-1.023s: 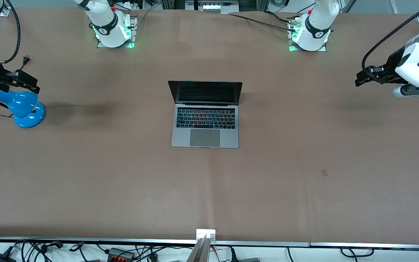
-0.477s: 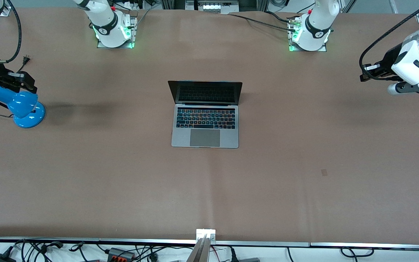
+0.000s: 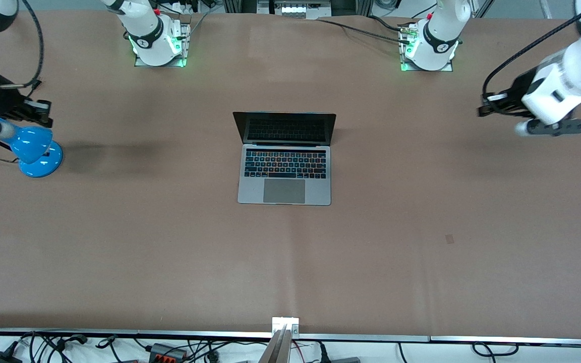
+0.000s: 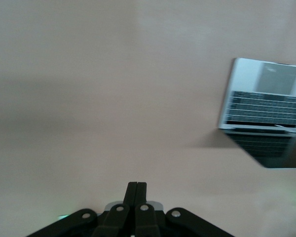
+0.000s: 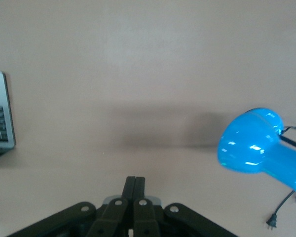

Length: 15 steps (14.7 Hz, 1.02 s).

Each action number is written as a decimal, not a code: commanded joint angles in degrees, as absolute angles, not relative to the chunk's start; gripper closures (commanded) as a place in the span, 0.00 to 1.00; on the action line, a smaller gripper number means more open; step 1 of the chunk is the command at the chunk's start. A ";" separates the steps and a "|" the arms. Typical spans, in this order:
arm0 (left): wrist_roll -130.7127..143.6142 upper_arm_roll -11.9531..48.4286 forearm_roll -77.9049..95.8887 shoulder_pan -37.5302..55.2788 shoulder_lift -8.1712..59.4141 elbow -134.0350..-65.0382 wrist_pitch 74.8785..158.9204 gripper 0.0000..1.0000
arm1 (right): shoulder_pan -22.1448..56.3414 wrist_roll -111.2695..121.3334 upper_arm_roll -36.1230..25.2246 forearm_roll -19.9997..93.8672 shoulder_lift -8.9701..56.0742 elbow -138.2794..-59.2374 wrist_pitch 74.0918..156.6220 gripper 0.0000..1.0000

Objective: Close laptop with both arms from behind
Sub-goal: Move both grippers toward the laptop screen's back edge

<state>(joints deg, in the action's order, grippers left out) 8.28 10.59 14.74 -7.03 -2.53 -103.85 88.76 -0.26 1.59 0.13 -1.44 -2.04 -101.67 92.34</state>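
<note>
A: In the front view, where is the laptop [image 3: 284, 159] sitting?

B: It is lying open in the middle of the brown table [image 3: 421, 227], screen upright and dark, keyboard and trackpad facing the front camera. It is sitting between the two arm bases and nearer to the camera than both.

A: And the arms?

B: The left gripper [image 3: 482, 111] is hanging over the table at the left arm's end, well apart from the laptop. The right gripper [image 3: 43, 112] is hovering at the right arm's end, over a blue desk lamp [image 3: 33, 148] that is standing on the table there. Neither is touching the laptop.

A: What is the left wrist view showing?

B: The left gripper [image 4: 136, 190] is pointing out over bare table, its fingers [image 4: 132, 193] pressed together with no gap and nothing between them. The laptop [image 4: 264, 111] is showing open at the edge of the picture, well apart from the fingertips.

A: And the right wrist view?

B: The right gripper [image 5: 134, 185] is looking the same: fingers [image 5: 129, 188] pressed flat against each other, pinching nothing. The blue desk lamp [image 5: 259, 148] is lying under it to one side, its black cord and plug [image 5: 272, 221] trailing on the table. Only a corner of the laptop [image 5: 0, 113] is peeking in at the picture's edge.
</note>
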 commanded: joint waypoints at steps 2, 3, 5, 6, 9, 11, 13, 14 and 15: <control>5.99 12.55 18.63 -5.11 0.42 -107.49 93.34 0.99 | 5.96 -0.43 0.18 -0.71 0.26 -102.30 90.18 1.00; 6.24 14.22 18.72 -4.49 0.87 -107.84 94.12 1.00 | 7.19 -1.40 0.18 0.78 1.22 -102.48 90.00 1.00; 6.85 17.83 19.16 -4.39 1.84 -109.76 96.14 1.00 | 9.39 -1.06 0.18 4.55 3.07 -103.62 89.47 1.00; 6.86 18.97 19.25 -4.31 1.93 -111.43 98.24 1.00 | 11.41 -1.14 0.18 6.14 3.60 -104.67 89.65 1.00; 7.99 26.53 21.08 -4.66 1.14 -118.19 107.11 1.00 | 16.51 -1.49 0.18 12.19 4.83 -107.13 90.00 1.00; 8.26 27.68 25.29 -4.57 0.10 -122.94 111.60 1.00 | 19.50 -1.49 0.18 15.98 5.45 -108.71 90.18 1.00; 8.26 31.79 25.66 -4.66 -1.58 -126.81 114.95 1.00 | 23.27 -1.49 0.18 17.13 6.32 -109.25 90.44 1.00; 8.26 33.56 25.84 -4.66 -2.71 -128.57 116.09 1.00 | 25.64 -1.49 0.18 18.27 7.11 -109.68 91.48 1.00; 8.35 34.71 26.54 -4.66 -3.16 -129.80 116.80 1.00 | 28.01 -1.49 0.18 18.98 7.47 -109.95 92.71 1.00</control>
